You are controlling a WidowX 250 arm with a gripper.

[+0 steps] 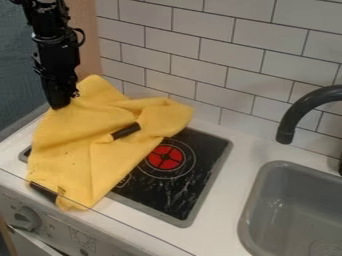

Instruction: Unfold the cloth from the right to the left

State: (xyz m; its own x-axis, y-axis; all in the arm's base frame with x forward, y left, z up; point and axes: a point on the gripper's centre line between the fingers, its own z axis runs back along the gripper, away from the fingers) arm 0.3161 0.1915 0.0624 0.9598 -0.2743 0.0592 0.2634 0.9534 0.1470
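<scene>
Soft yellow cloth [83, 145], creased and rumpled, draped over left side of flat black stove [180, 187], hanging past its front edge. Black gripper [59, 102] at cloth's upper left, beyond stove's back left; can't tell if spread or pinching. Round red burner [165, 157] on stove. Right of stove: smooth gray sink [257, 210], curved dark faucet [300, 107]. Rectangular white tiles [200, 62] behind stove.
</scene>
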